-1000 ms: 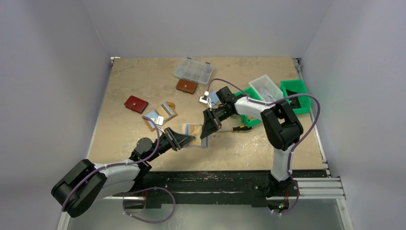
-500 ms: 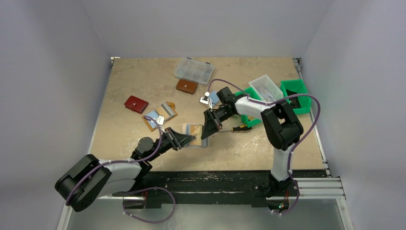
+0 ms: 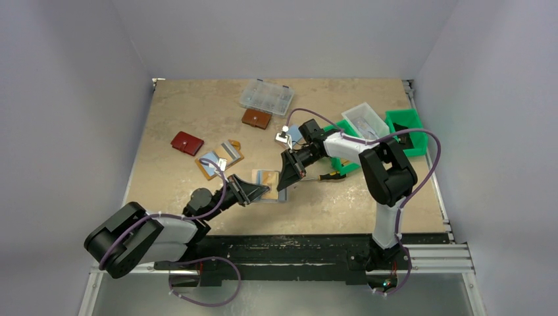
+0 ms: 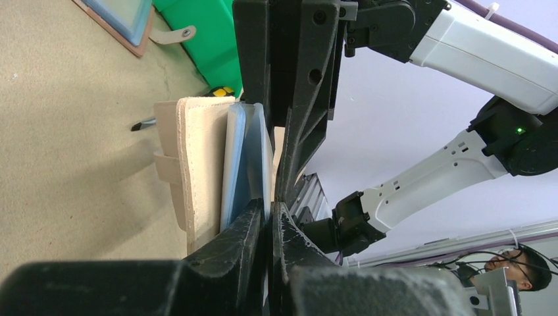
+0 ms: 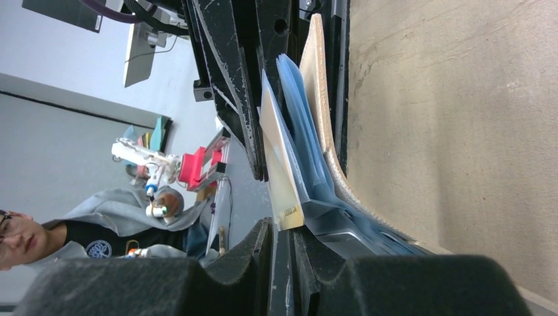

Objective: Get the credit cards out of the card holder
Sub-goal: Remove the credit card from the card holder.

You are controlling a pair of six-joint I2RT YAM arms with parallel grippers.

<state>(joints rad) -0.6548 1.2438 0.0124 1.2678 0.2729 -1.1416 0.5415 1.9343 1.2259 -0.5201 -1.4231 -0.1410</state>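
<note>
Two grippers meet at the card holder, mid-table

On the beige table [image 3: 184,118] we see the left gripper [image 3: 255,191] and the right gripper [image 3: 288,176] facing each other just below mid-frame, with the open tan card holder [image 3: 270,180] between them. The left jaws are pressed together on its pale blue inner leaf. The right jaws stand narrow at the edge of a beige card [image 5: 281,171], and we cannot tell whether they pinch it.

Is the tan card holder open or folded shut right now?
Open. The card holder's tan cover stands apart from its fanned pale blue pockets, with a beige card showing beside them.
</note>
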